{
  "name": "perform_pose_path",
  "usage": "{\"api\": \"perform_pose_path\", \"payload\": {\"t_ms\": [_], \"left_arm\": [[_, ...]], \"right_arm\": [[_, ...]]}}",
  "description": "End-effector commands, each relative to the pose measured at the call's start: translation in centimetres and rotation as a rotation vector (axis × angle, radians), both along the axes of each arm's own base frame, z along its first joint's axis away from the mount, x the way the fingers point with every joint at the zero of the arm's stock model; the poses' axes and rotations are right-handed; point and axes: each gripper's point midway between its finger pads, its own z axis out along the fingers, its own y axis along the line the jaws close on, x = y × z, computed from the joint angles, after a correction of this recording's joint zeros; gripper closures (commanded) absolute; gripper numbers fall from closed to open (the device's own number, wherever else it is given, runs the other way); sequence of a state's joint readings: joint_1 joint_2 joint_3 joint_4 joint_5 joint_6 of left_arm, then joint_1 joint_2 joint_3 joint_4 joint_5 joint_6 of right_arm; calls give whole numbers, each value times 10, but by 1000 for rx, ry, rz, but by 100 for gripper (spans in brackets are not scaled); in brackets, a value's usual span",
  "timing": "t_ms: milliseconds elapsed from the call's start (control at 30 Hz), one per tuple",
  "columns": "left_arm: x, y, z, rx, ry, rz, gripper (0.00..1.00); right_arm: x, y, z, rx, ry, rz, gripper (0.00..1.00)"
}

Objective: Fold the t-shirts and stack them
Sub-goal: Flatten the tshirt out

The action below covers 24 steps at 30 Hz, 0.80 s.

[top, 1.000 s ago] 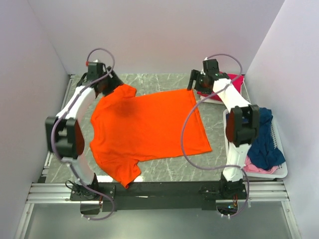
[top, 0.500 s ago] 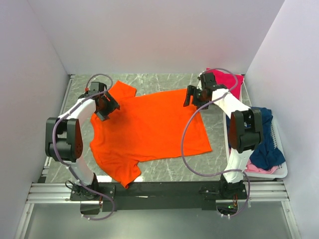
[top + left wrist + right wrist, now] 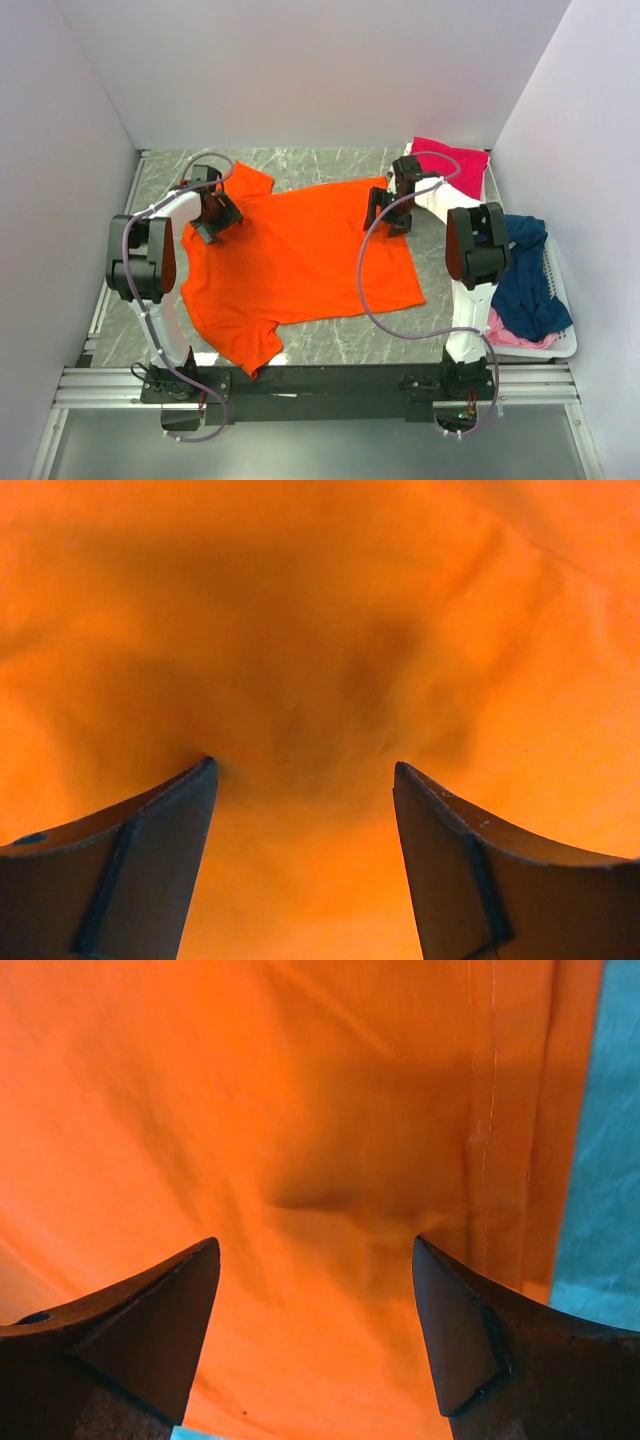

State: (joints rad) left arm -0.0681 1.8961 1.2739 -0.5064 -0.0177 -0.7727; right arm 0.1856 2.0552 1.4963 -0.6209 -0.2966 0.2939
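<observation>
- Orange t-shirt [image 3: 300, 260] is seen spread flat over the middle of the marble-patterned table [image 3: 330, 165] in the top view, with one sleeve at the upper left and the other at the lower left of the frame.
- Left gripper [image 3: 213, 212] is held low over the shirt's upper-left part, just below the upper sleeve. Its fingers [image 3: 150, 870] are shown well apart in the left wrist view, and nothing is clamped between them.
- Left gripper [image 3: 302, 768] is surrounded by orange cloth in its own view, with a shadowed dimple between the tips. Whether the tips press on the cloth cannot be told.
- Right gripper [image 3: 385, 210] is placed at the shirt's upper-right corner in the top view. Its fingers [image 3: 470, 1340] are likewise spread wide, with no cloth pinched.
- Right gripper [image 3: 315, 1243] is seen above a small crease, and contact with the cloth cannot be told.
- A stitched hem [image 3: 490, 1110] and a strip of bare table at the right edge are shown only by the right wrist view.
- Only the top view shows the other garments. A magenta t-shirt [image 3: 452, 160] is laid at the upper right, behind the right arm.
- A navy t-shirt [image 3: 525, 280] is draped over a pale pink t-shirt [image 3: 510, 335] in the white basket [image 3: 560, 345] at the right edge.
</observation>
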Motion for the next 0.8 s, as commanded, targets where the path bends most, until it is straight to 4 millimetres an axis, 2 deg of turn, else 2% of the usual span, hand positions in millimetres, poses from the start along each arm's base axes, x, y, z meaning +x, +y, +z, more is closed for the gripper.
{"api": "perform_pose_path", "payload": {"t_ms": [0, 33, 67, 133, 200, 233, 267, 333, 400, 433, 467, 500, 533, 600, 633, 767], "left_arm": [[14, 5, -9, 41, 8, -26, 22], [22, 4, -5, 38, -8, -35, 22], [24, 3, -12, 35, 2, -42, 22], [39, -2, -12, 20, -18, -67, 22], [49, -5, -12, 13, -32, -84, 23], [60, -6, -13, 17, -49, -102, 23], [66, -7, -13, 12, -57, -114, 23], [84, -9, -14, 19, -67, -140, 23], [96, -10, -12, 23, -80, -159, 23], [110, -11, -1, 28, -113, -170, 23], [111, -10, -8, 33, -90, -173, 23], [116, -10, -5, 36, -98, -178, 23], [127, -10, 3, 41, -124, -187, 23], [134, -13, 13, 34, -150, -198, 23], [140, -15, 25, 28, -181, -205, 23], [147, -19, 62, 11, -261, -211, 23]], "right_arm": [[13, -2, 6, -22, -3, -4, 16], [14, -3, 5, -27, 4, -5, 16], [16, -4, 1, -38, 19, -10, 16], [21, -5, 2, -43, 26, -16, 16], [23, -7, -4, -47, 48, -20, 16], [29, -5, 1, -47, 40, -14, 16], [29, -6, -6, -54, 58, -15, 16], [37, -7, -1, -57, 54, -16, 16], [40, -7, -6, -57, 68, -14, 16], [42, -5, -4, -54, 67, -8, 16], [46, -4, -3, -50, 67, -5, 16], [49, -3, -2, -45, 63, -4, 16], [51, -1, 1, -37, 58, 3, 16], [54, 1, 3, -27, 54, 9, 16], [55, 3, 5, -19, 52, 15, 16], [60, 9, 19, 15, 31, 34, 16]]}}
